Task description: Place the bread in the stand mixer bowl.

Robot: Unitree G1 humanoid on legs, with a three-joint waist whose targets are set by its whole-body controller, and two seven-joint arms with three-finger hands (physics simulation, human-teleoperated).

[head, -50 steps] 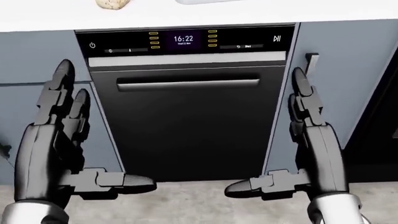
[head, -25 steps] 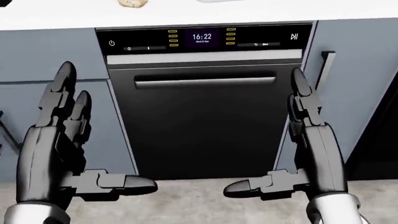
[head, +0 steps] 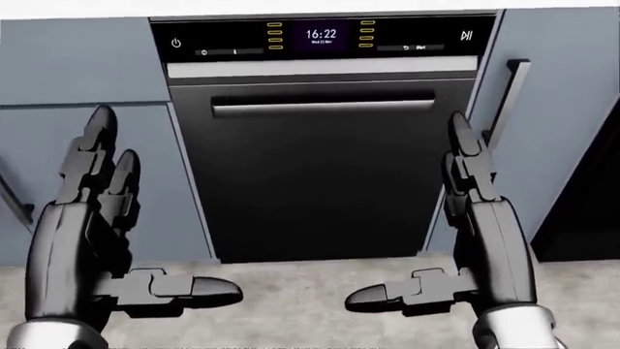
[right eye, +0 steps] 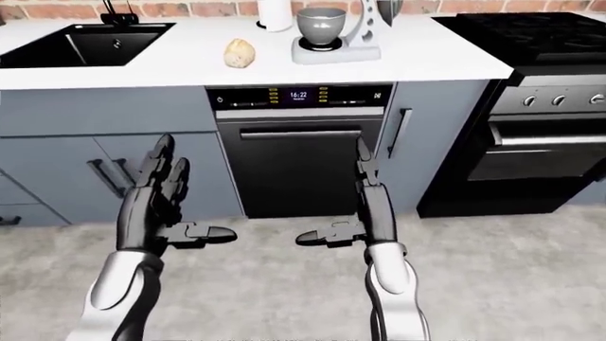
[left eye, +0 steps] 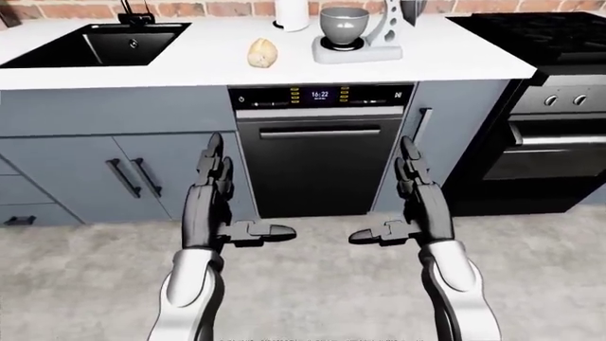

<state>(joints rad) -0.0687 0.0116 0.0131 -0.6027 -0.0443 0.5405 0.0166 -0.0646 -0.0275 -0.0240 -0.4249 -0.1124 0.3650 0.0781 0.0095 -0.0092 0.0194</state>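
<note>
Only eye views show bread (left eye: 262, 52) — head view: dishwasher (head: 320, 145), open fingers (head: 97, 145).

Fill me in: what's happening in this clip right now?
Nothing is held yet. The robot faces a kitchen counter with both hands empty and open: left hand, right hand, held low before the dishwasher. The bread lies on the counter, just left of the stand mixer, whose bowl looks empty. The task hasn't started.
</note>
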